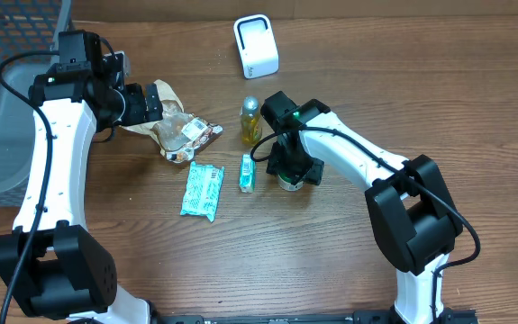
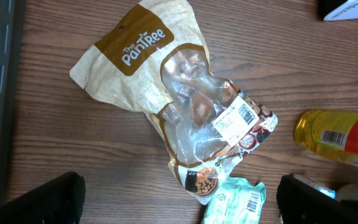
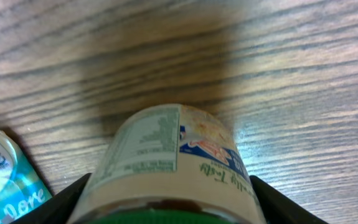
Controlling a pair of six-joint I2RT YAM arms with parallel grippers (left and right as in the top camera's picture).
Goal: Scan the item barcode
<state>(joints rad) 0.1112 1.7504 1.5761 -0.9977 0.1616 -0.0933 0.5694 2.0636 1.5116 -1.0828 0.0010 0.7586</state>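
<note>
A jar with a green lid and a paper label stands on the wooden table, mostly hidden under my right gripper in the overhead view. In the right wrist view the right gripper has both fingers at the jar's sides, still closing on it. The white barcode scanner stands at the back of the table. My left gripper hangs open over a tan and clear snack bag, with nothing between its fingers.
A yellow bottle stands just left of the right arm. A small tissue pack and a teal packet lie in front of the snack bag. A grey basket sits at the far left.
</note>
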